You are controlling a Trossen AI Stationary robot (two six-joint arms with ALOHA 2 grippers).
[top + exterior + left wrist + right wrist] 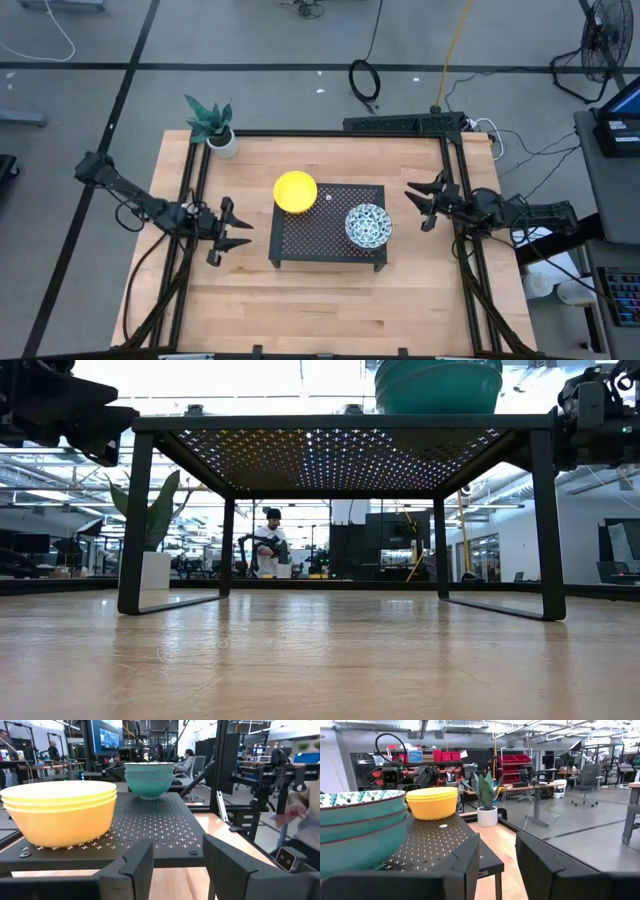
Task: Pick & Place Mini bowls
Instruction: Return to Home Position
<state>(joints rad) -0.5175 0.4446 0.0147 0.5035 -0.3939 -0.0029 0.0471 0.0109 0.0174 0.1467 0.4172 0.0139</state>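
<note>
Stacked plain yellow round bowls sit on the black perforated metal shelf's far-left corner, stacked white blue-green patterned bowls near its right end. The left gripper and right gripper flank it, partly open, empty.

Low view: the patterned bowl stack is cut off by the top edge, and only its lower body shows. The yellow bowl stack is hidden above the shelf. The left gripper and right gripper appear there as dark masses clipped at the upper left and upper right corners. A person at centre is too small to describe.

High view: each stack reads as one disc, so the bowl count is indeterminable.

Left wrist view: the yellow stack is clipped at the left edge, and a hand at the right edge is blurred.

Right wrist view: the patterned stack is clipped at the left edge.
</note>
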